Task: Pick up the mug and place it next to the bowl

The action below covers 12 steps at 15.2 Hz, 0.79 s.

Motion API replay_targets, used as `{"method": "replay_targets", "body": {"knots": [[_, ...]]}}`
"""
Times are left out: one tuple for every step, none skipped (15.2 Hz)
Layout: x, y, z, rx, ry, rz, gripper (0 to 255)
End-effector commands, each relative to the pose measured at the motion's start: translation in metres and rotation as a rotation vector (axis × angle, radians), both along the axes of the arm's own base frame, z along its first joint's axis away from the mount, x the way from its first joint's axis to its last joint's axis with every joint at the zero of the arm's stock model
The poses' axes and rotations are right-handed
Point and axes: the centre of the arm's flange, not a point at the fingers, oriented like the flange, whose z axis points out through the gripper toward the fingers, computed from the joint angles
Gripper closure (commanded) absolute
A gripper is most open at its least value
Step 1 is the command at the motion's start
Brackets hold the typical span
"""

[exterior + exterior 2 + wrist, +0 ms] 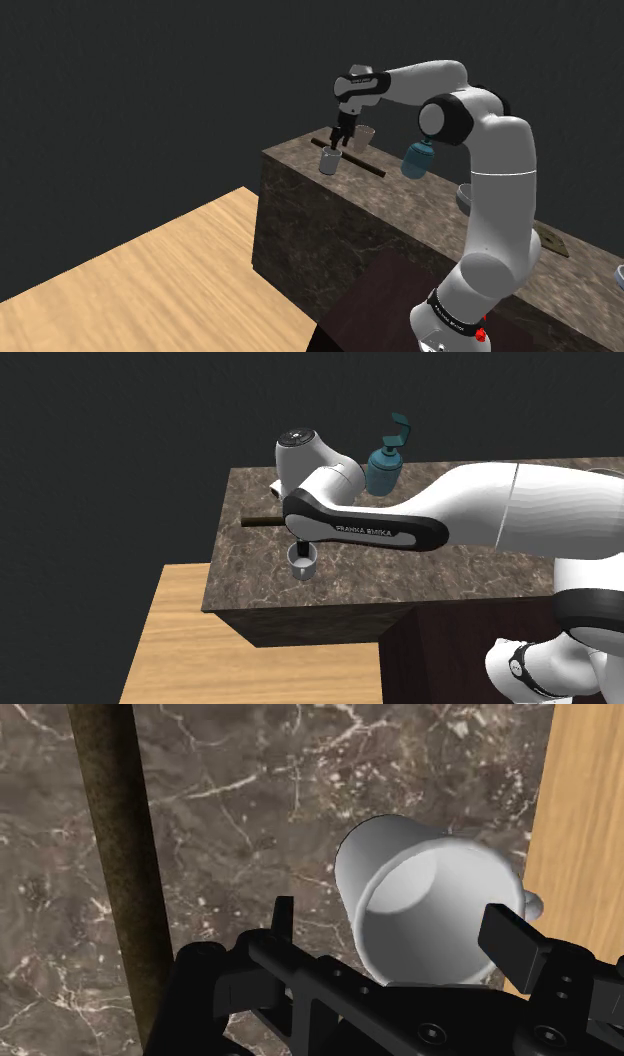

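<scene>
**Counter stock, as you see it:**

1. Mug (330,162) — pale grey, upright on the dark marble counter (330,225). It stands near the counter end that borders the wooden floor (150,270). From the wrist cam you look down into its open mouth. A small handle stub pokes out on the floor side.
2. Gripper (395,919) — all black, low over the mug, pointing down. Fingers are spread apart, one outside the mug, the other over its mouth. The finger (283,919) on the strip side stands clear of the mug wall. The other finger overlaps the rim in the wrist view, and you can't tell if it touches. Nothing is clasped.
3. Strip (115,854) — dark brown, long and narrow, lying flat across the counter. It runs beside the mug but apart from it.
4. Cup (363,137) — beige, on the far side of the strip from the mug, near the gripper.
5. Dispenser (385,467) — blue w/ pump top, farther along the counter toward the stand.
6. Bowl (466,197) — grey, partly hidden behind the arm (500,190). It is well apart from the mug, w/ the dispenser between them.
7. Stand (375,305) — dark box at the shoulder view's lower right, set against the counter front. The white arm reaches up and to the left from it.
</scene>
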Motion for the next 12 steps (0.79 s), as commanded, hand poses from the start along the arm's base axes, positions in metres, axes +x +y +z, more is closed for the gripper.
{"method": "replay_targets", "body": {"knots": [[0.012,-0.009,-0.005,0.005,-0.005,0.005,0],[0.011,-0.008,-0.011,0.005,-0.005,0.005,0],[0.011,-0.008,-0.016,0.005,-0.005,0.005,0],[0.011,-0.008,-0.021,0.005,-0.005,0.005,0],[0.011,-0.007,-0.026,0.005,-0.005,0.005,0],[0.011,-0.007,-0.032,0.005,-0.005,0.005,0],[0.011,-0.007,-0.037,0.005,-0.005,0.005,0],[0.01,-0.006,-0.045,0.005,-0.005,0.005,0],[0.01,-0.006,-0.045,0.005,-0.005,0.005,0],[0.01,-0.006,-0.045,0.005,-0.005,0.005,0],[0.01,-0.006,-0.045,0.005,-0.005,0.005,0],[0.01,-0.006,-0.045,0.005,-0.005,0.005,0]]}}
